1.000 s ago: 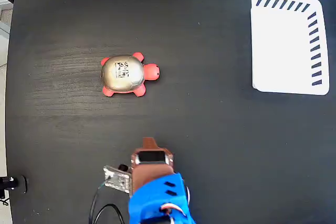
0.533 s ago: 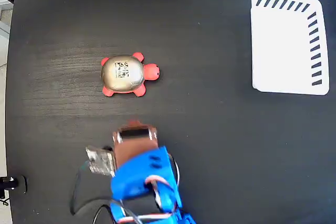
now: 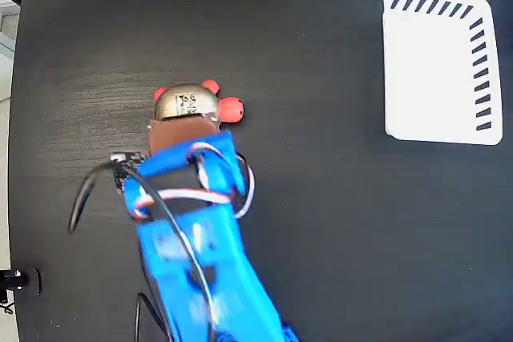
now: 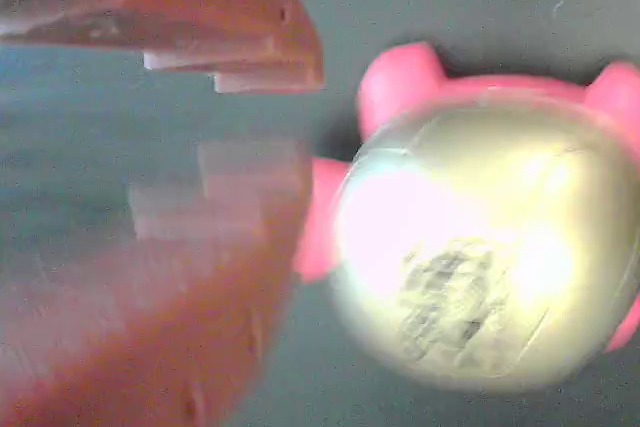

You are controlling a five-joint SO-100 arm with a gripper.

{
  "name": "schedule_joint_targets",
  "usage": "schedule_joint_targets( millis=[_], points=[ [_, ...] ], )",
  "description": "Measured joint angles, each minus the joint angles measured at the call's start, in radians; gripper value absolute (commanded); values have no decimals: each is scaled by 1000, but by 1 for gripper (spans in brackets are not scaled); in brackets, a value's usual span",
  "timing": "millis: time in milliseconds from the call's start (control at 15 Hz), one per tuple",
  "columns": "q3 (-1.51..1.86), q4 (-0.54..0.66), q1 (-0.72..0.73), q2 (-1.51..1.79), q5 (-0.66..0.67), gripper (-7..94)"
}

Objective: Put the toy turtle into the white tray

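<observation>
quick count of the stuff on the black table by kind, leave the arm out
toy turtle: 1, gold shell, red-orange head and feet, on the left in the fixed view, partly covered by the gripper
white tray: 1, dark stripes along two edges, at the upper right, nothing in it
total: 2

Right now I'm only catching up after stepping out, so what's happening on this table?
A blue robot arm is reaching over the black table toward the toy turtle, which sits on the tabletop left of centre in the fixed view. In the wrist view the gripper has its jaws open beside the turtle, not closed on it. The white tray, at the far right of the fixed view, holds nothing, so the turtle is not yet picked up.
</observation>
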State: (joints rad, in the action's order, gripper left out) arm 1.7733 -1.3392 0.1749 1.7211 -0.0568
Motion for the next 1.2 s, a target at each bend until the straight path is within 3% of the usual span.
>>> schedule_joint_targets(
  millis=[67, 267, 400, 800, 1200],
  points=[
    [-29, -9, -5, -35, 18, 41],
    [-129, -21, 11, -144, 38, 48],
    [-187, -51, 28, -213, 35, 59],
    [-333, -120, 52, -391, -52, 62],
    [-339, -97, 37, -479, -61, 62]
  ],
)
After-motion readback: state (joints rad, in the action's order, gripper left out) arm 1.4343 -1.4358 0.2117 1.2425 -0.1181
